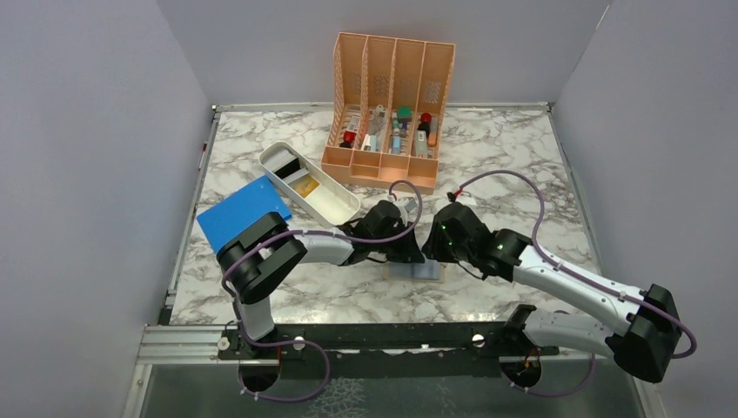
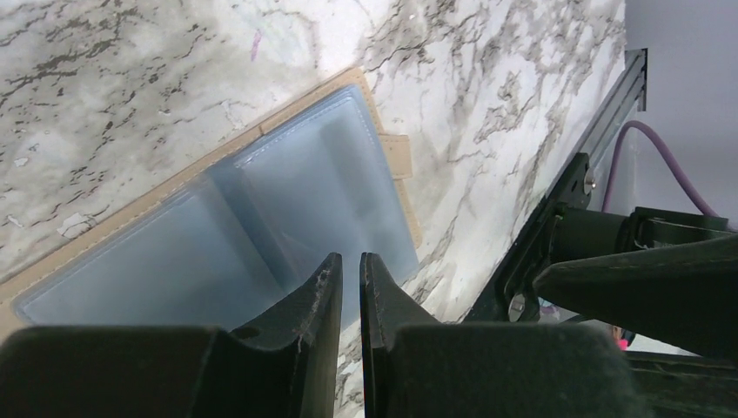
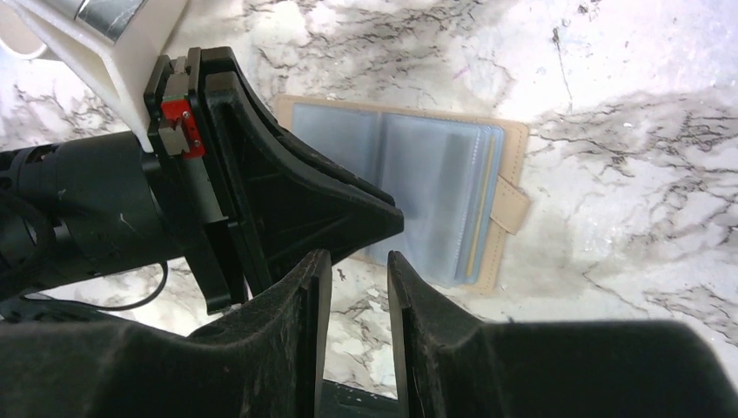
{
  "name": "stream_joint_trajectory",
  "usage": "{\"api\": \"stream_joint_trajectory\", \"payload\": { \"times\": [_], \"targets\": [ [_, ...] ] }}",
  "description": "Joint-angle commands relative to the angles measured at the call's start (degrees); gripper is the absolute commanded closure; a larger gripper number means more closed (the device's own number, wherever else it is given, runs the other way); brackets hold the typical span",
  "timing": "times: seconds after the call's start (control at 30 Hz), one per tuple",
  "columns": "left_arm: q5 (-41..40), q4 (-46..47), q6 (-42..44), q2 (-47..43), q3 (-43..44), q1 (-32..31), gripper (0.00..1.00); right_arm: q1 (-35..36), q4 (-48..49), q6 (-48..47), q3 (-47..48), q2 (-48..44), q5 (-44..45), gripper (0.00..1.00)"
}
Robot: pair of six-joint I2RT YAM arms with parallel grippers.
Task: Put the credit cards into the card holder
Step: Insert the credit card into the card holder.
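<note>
Open card holder [image 3: 435, 183] lies by surface's [image 1: 522, 157] near edge; right tool [image 3: 358, 261] slightly spread, empty; left tool [image 2: 350, 261] near-closed on it, can't tell if pinching.

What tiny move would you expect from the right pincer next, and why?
Probably lifting the right pincer away from the card holder: its jaws stand apart with nothing between them, and it crowds the left pincer poised over the open clear sleeves.
</note>
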Motion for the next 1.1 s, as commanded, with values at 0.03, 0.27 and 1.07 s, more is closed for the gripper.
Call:
{"api": "stream_joint_trajectory", "payload": {
  "times": [0.03, 0.27, 1.07],
  "targets": [
    [0.39, 1.73, -0.43, 0.28, 1.48, 0.04, 0.84, 0.07, -3.22, 0.15, 1.58, -0.33, 1.58, 0.65],
    [-2.48, -1.33, -0.06, -8.08, -0.34, 3.46, 0.83, 0.07, -0.48, -0.84, 0.22, 1.24, -0.76, 0.65],
    [-30.83, -38.88, 61.18, -17.52, 14.03, 25.68, 0.47, -1.16, 6.86, -7.43, -2.84, 6.03, -1.35, 0.64]
  ]
}}
